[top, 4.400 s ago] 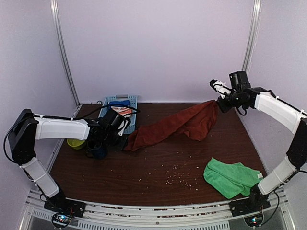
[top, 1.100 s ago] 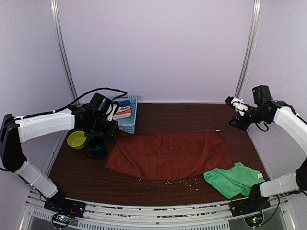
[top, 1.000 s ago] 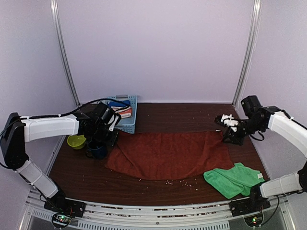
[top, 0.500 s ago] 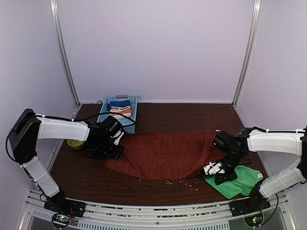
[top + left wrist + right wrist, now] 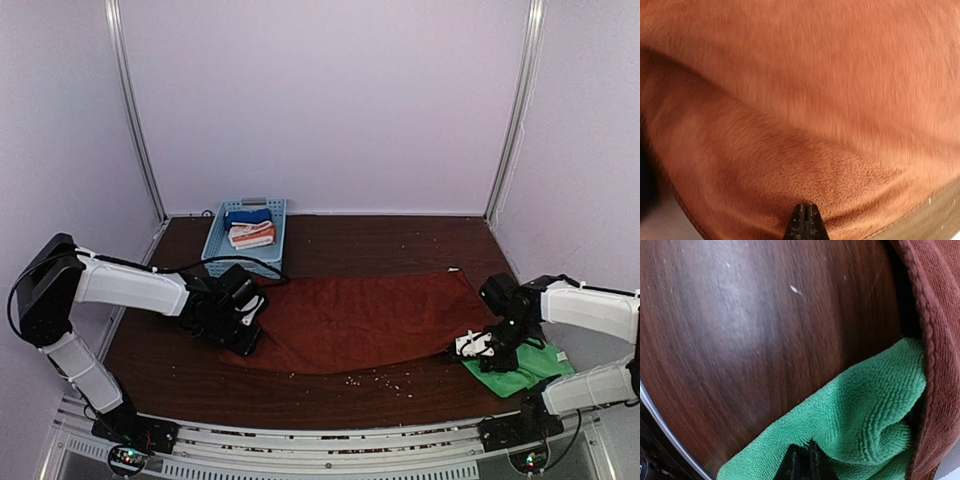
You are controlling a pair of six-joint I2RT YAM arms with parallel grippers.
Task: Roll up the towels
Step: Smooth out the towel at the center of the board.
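Note:
The rust towel (image 5: pixel 370 320) lies spread flat across the middle of the table, a small white tag (image 5: pixel 453 270) at its far right corner. My left gripper (image 5: pixel 248 330) sits low at the towel's near left corner. In the left wrist view the rust towel (image 5: pixel 800 100) puckers around the left gripper (image 5: pixel 806 212), whose jaws are shut on the cloth. The green towel (image 5: pixel 535 365) lies bunched at the near right, touching the rust towel's edge (image 5: pixel 940 340). My right gripper (image 5: pixel 478 345) is at its left end, and the right wrist view shows this gripper (image 5: pixel 802 452) pinching a fold of green towel (image 5: pixel 865 410).
A blue basket (image 5: pixel 213 240) with folded cloths stands at the back left. Crumbs (image 5: pixel 385 378) are scattered on the dark wood in front of the rust towel. The metal rail runs along the near edge, and the walls close in on both sides.
Both grippers came down to the table, the left shutting on the rust towel's near left corner, the right, already shut, onto the green towel. The green towel has slid to the right with the right gripper.

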